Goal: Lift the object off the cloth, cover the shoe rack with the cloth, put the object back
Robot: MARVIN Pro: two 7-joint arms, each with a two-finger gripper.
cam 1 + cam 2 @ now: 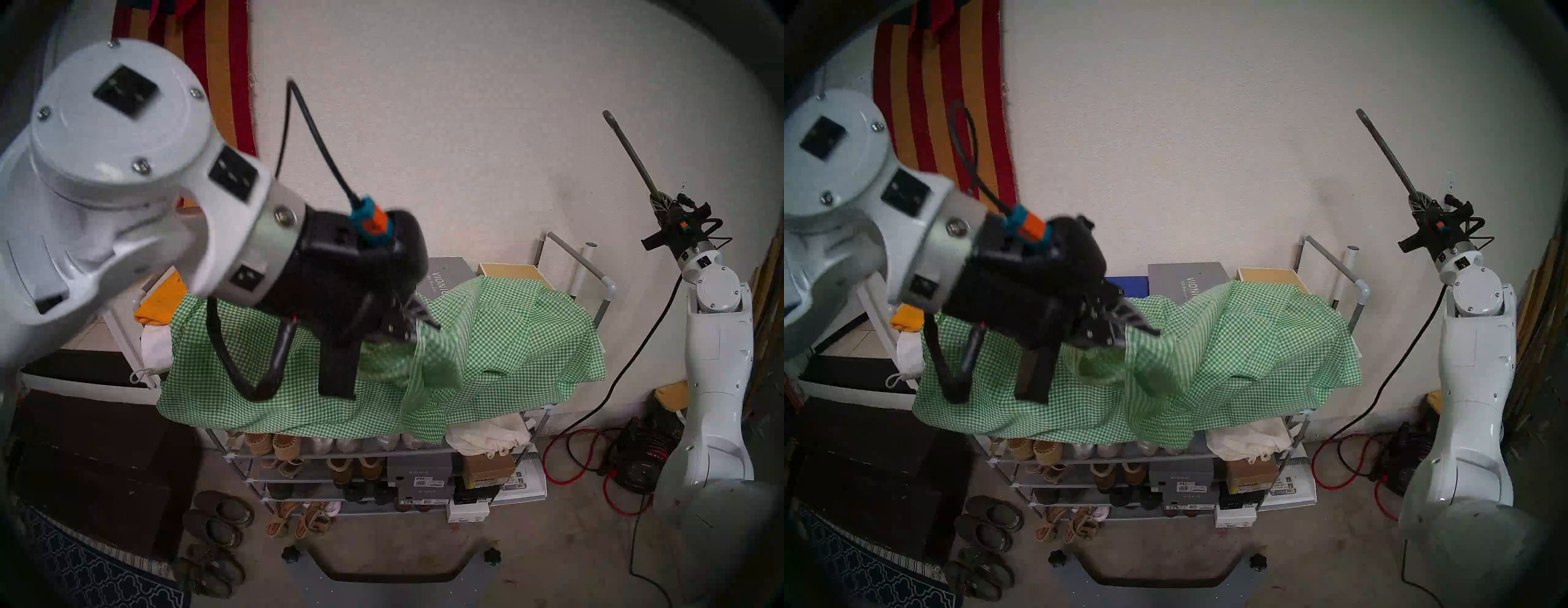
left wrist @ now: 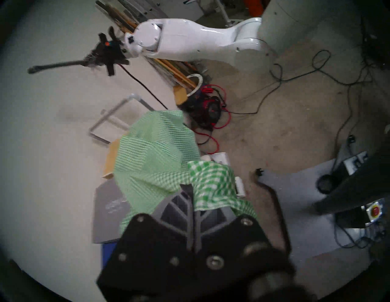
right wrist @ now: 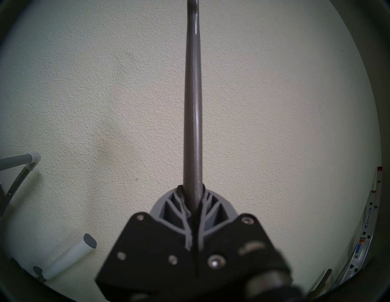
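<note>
I stood in what looked like a home garage or storage room: a bare stained concrete floor point(image 1: 530, 552), a rough white plaster wall point(image 1: 445, 127), a grey-tube shoe rack point(image 1: 339, 456) loaded with household shoes and boxes, worn slippers point(image 1: 220, 516) on the floor, loose red cables point(image 1: 568, 458), and an aluminium ladder point(image 3: 368, 227) leaning in the corner.

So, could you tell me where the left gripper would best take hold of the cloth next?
The left gripper already pinches the cloth by its edge. Probably better: the free hem hanging off the shoe rack front, approached from the front, since it dangles clear.
</note>
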